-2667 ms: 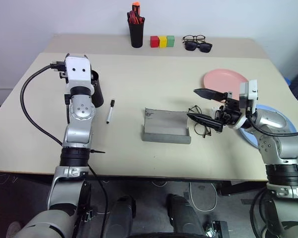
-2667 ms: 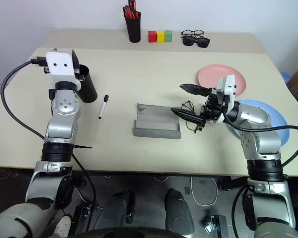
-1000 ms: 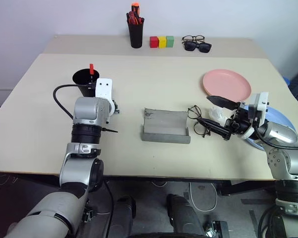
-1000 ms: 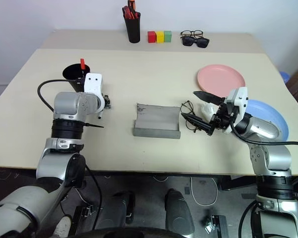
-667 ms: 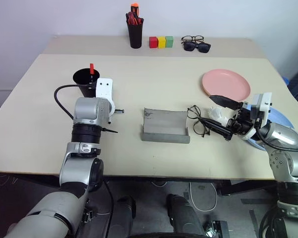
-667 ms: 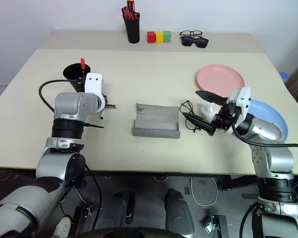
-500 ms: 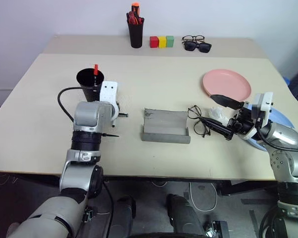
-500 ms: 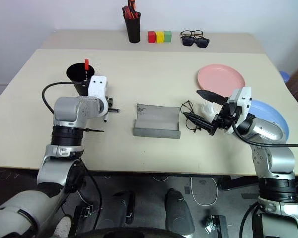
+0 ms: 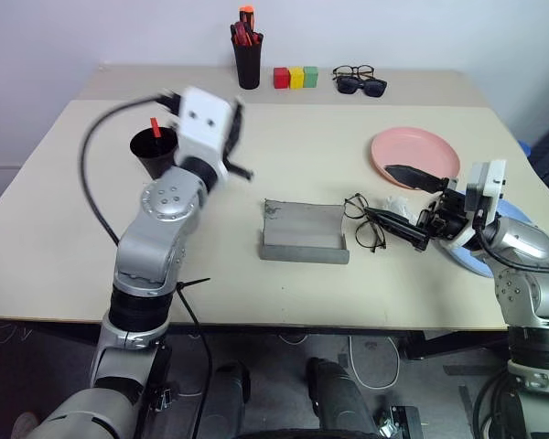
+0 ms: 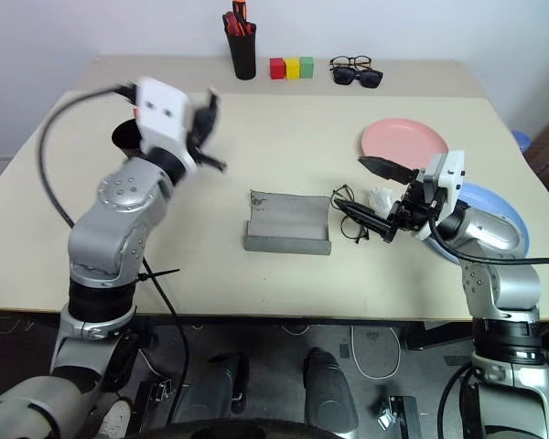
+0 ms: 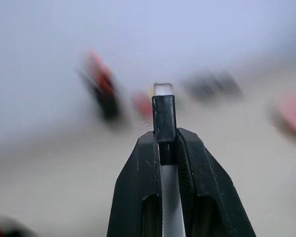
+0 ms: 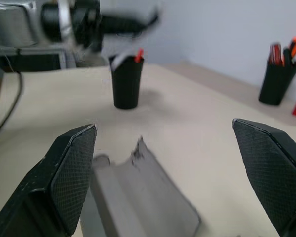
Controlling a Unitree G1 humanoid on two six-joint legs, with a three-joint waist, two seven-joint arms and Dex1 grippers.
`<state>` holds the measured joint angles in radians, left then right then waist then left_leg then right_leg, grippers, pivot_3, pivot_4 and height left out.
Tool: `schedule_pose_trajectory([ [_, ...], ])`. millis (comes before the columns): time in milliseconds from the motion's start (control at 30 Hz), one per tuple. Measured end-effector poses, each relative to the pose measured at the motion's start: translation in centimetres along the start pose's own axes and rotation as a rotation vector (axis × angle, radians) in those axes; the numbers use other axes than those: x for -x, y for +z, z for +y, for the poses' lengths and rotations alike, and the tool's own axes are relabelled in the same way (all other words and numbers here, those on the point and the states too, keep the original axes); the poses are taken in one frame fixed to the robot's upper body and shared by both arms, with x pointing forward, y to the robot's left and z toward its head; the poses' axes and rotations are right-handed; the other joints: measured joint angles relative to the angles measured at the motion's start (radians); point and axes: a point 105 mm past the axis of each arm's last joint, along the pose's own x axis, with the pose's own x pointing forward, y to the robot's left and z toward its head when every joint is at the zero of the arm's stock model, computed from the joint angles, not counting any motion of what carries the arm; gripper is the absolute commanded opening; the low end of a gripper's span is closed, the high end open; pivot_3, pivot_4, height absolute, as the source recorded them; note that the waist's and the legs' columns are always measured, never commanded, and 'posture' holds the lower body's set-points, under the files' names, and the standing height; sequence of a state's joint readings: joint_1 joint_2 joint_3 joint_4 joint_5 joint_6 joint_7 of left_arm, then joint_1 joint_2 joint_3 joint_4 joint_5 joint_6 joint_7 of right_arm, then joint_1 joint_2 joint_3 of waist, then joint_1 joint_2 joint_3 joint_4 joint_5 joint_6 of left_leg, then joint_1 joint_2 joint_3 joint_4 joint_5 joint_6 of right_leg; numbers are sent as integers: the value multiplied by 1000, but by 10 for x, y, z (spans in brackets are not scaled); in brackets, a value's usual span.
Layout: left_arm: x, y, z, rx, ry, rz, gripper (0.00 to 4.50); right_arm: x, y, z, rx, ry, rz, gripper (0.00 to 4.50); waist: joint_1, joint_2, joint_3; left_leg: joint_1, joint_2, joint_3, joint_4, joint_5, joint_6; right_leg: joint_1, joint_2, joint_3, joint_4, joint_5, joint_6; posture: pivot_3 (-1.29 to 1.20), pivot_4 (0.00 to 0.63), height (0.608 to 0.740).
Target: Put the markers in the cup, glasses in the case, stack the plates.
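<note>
- Left gripper (image 11: pixel 167 148) was clamped on the white marker (image 11: pixel 164 116); we saw its black cap poking out past the fingertips in the left wrist view.
- In the head views we saw the left arm lifted above the table (image 9: pixel 64 210), just right of the cup (image 9: pixel 155 154), blurred.
- Cup stood upright near the table's left side with the red-orange marker (image 9: pixel 155 126) sticking up out of it.
- Right gripper (image 9: pixel 403 203) had its fingers spread wide, nothing between them, held well above the table just right of the glasses (image 9: pixel 364 222).
- Glasses lay on the table just beside the case's right end, not inside it.
- Case (image 9: pixel 305 232) lay open mid-table, grey, hollow side up.
- Pink plate (image 9: pixel 415 152) sat on the right side of the table; blue plate (image 10: pixel 496 219) lay nearer the right edge, mostly hidden under the right arm. We saw them apart, not stacked.
- At the far edge we noted a pen pot (image 9: pixel 248 57) with red and orange pens, three coloured blocks (image 9: pixel 293 77), and two more pairs of glasses (image 9: pixel 358 80).
</note>
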<state>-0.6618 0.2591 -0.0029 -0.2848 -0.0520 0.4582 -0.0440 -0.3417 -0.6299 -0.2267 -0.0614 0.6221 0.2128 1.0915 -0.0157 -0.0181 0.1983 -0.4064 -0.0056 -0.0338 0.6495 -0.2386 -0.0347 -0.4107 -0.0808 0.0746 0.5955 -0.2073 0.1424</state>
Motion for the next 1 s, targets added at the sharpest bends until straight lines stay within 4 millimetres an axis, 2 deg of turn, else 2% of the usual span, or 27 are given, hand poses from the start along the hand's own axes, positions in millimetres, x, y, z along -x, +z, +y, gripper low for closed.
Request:
schedule_pose_trajectory([
  [67,-1,-1,19,-76,99,-80,49,-7,1,4,-21,33,-41,4500,1,0,0,0,0,0,0,0,0,0,0,0,0,1,2,0,150,740],
  [167,-1,-15,38,-167,204,-120,49,-21,3,13,-40,107,-87,4500,1,0,0,0,0,0,0,0,0,0,0,0,0,2,3,0,150,740],
  [333,2,-32,60,-221,340,-133,49,-35,12,16,-25,178,-127,4500,5,0,0,-1,0,-1,0,0,0,0,0,-1,0,2,3,0,150,740],
  [433,2,-35,70,-238,399,-135,49,-41,10,18,-35,202,-137,4500,4,0,0,-1,0,-1,0,0,0,0,0,-1,1,2,4,0,150,740],
  [733,-5,-55,80,-247,476,-97,49,-43,5,17,-41,199,-143,4500,3,0,0,-1,0,-1,0,0,0,0,0,-1,1,2,4,0,150,740],
  [967,-13,-69,81,-234,487,-72,49,-42,5,16,-33,193,-145,4500,0,0,0,-1,0,-1,0,0,0,-1,0,-1,1,2,4,0,150,740],
  [1000,-13,-72,80,-231,485,-64,456,-42,4,16,-34,189,-143,4500,1,0,0,-1,0,-1,0,0,0,-1,0,-1,2,2,4,0,150,740],
])
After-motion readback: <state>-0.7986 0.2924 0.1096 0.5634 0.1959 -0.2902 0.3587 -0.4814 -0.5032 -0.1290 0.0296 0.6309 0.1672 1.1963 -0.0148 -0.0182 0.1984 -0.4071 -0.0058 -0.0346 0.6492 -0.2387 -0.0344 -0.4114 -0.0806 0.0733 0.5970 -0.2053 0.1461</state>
